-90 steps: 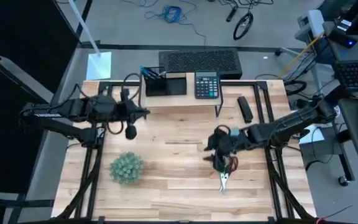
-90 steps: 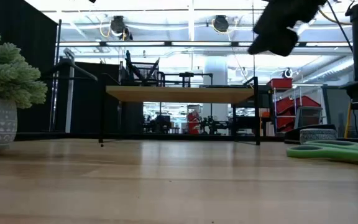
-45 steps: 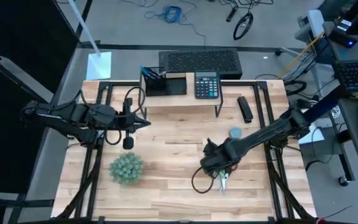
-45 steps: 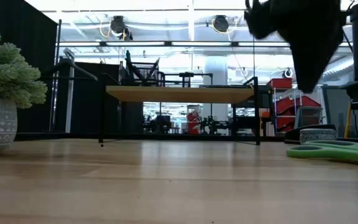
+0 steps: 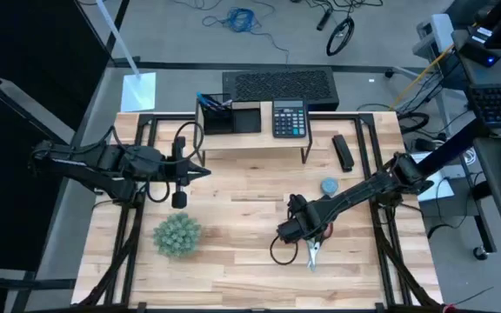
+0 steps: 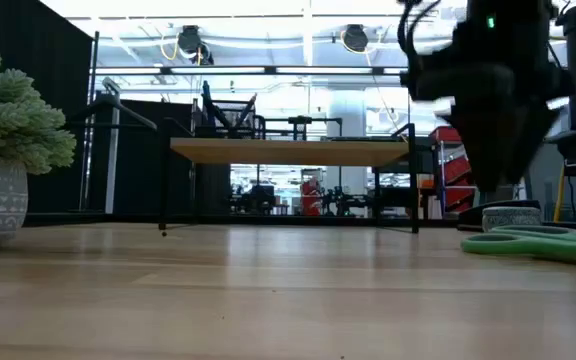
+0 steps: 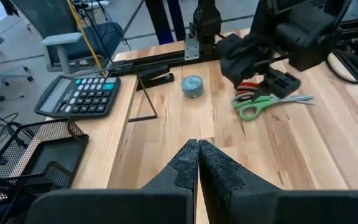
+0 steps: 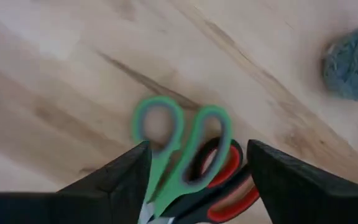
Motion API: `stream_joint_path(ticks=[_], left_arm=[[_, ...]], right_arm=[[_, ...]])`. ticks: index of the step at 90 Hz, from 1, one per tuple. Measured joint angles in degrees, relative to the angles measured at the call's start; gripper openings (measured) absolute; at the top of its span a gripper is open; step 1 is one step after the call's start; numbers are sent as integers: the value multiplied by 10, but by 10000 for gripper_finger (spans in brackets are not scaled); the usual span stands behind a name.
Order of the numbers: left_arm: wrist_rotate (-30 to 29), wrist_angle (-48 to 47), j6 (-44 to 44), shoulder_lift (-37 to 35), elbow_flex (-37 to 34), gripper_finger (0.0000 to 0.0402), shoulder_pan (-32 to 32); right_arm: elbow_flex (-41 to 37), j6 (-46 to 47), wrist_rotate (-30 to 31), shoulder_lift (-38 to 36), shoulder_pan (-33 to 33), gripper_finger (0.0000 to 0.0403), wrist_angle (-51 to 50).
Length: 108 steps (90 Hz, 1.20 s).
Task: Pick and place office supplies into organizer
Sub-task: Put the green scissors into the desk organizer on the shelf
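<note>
Two pairs of scissors lie flat on the table, one across the other: green-handled (image 8: 178,149) and red-handled (image 8: 224,173). They show in the high view (image 5: 313,249) right of centre. My right gripper (image 8: 197,146) hovers open just above their handles, one finger on either side, touching nothing; in the low view it (image 6: 498,150) hangs clear of the wood. The black organizer (image 5: 230,116) stands on the wooden riser at the far edge, with blue pens (image 5: 211,102) upright in its cup. My left gripper (image 7: 197,155) is shut and holds nothing, over the table's left half (image 5: 200,171).
A black calculator (image 5: 289,117) sits beside the organizer on the riser shelf (image 5: 259,141). A small grey-blue round object (image 5: 329,186) and a black stapler-like item (image 5: 343,151) lie to the far right of the scissors. A fuzzy green potted plant (image 5: 177,235) stands near left.
My right gripper has come down and moved toward the table's left and near edge, ending low over the scissors' handles. My left gripper has shifted slightly toward the near edge. The scissors have stayed where they were.
</note>
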Motion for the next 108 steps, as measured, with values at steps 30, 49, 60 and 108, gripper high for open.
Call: stream_joint_path(ticks=[30, 49, 60, 108], left_arm=[[0, 0, -1, 0, 0, 0, 0], [0, 0, -1, 0, 0, 0, 0], [0, 0, -3, 0, 0, 0, 0], [1, 0, -4, 0, 0, 0, 0]], right_arm=[[-84, 22, -29, 0, 0, 233, 135], [-93, 24, -18, -1, -3, 201, 137], [-87, 18, -17, -5, -3, 197, 140], [-81, 44, 19, -27, -3, 237, 129]])
